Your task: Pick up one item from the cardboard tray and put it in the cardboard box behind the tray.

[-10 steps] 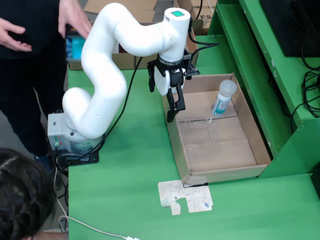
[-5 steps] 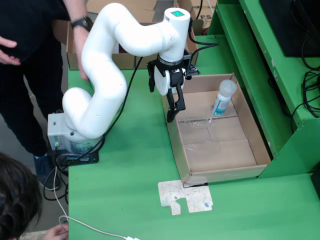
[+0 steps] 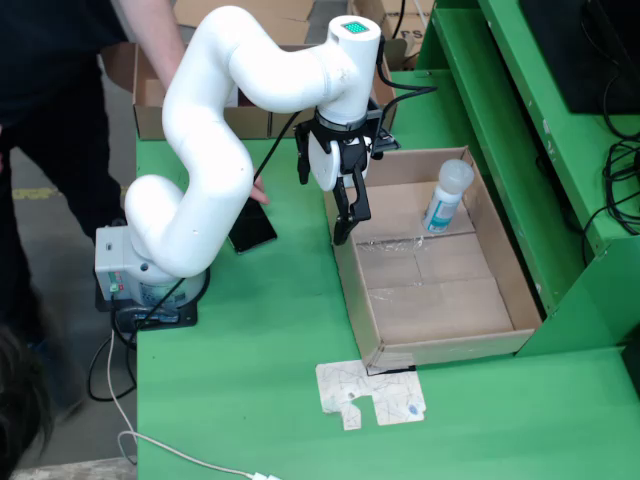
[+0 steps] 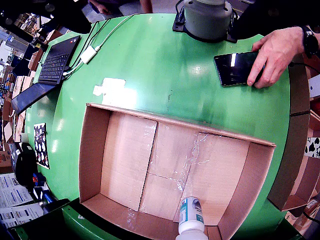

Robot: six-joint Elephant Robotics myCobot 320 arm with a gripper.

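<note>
Reaching for the bottle point(image 3: 445, 197) looks like the step in hand, and doing it well means carrying the gripper point(image 3: 345, 225) from the tray's left wall, where it hangs in the fixed view, across to the upper right of the cardboard tray point(image 3: 520, 290), then lowering straight over the bottle so the fingers close on its body rather than its cap. The gripper holds nothing; its dark fingers sit wide apart, though whether they are fully open I cannot tell from here. The bottle stands roughly upright against the tray's far right wall, white with a pale cap and a teal-and-white label (in the gripper view it shows at the bottom edge point(image 4: 190, 216), near the wall). A person's hand point(image 4: 276, 51) rests on a phone point(image 4: 236, 67) on the table, upper right of that view, well apart from the tray but worth minding. The cardboard box point(image 3: 200, 110) sits at upper left of the fixed view.
</note>
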